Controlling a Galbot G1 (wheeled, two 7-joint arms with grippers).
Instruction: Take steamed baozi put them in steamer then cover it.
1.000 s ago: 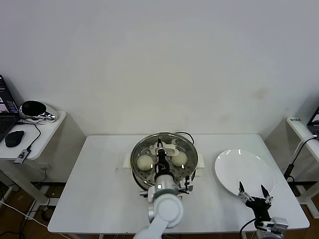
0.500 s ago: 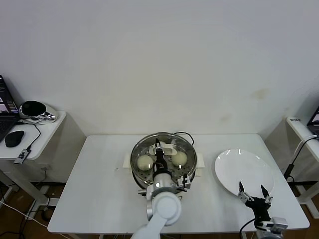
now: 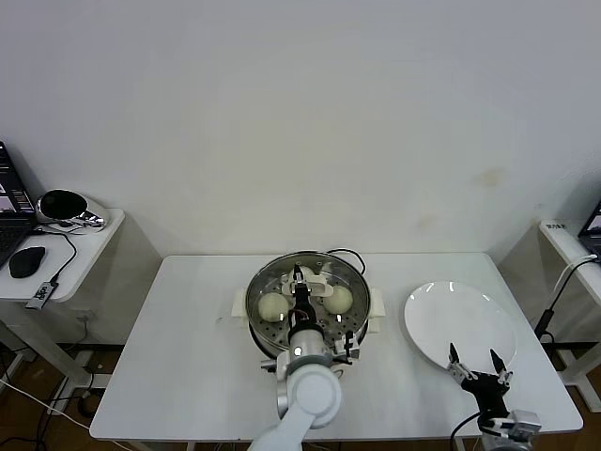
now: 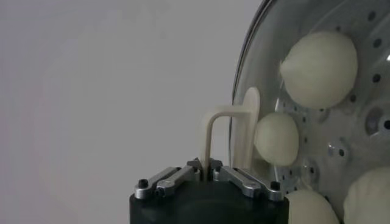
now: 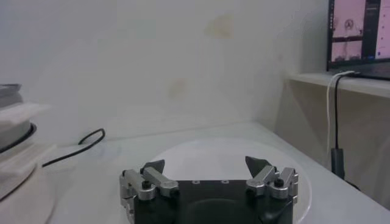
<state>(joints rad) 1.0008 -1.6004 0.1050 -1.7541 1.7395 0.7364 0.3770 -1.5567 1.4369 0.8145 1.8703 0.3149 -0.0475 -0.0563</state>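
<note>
Steamer at table centre, taken as landmark. The left gripper, above the steamer, is clamped on the cream bar handle of the glass cover, which sits over the basket. Baozi lie inside the steamer, visible through the glass. Right of the steamer lies a white plate; the right gripper hangs at the plate's near edge, jaws spread and empty.
</note>
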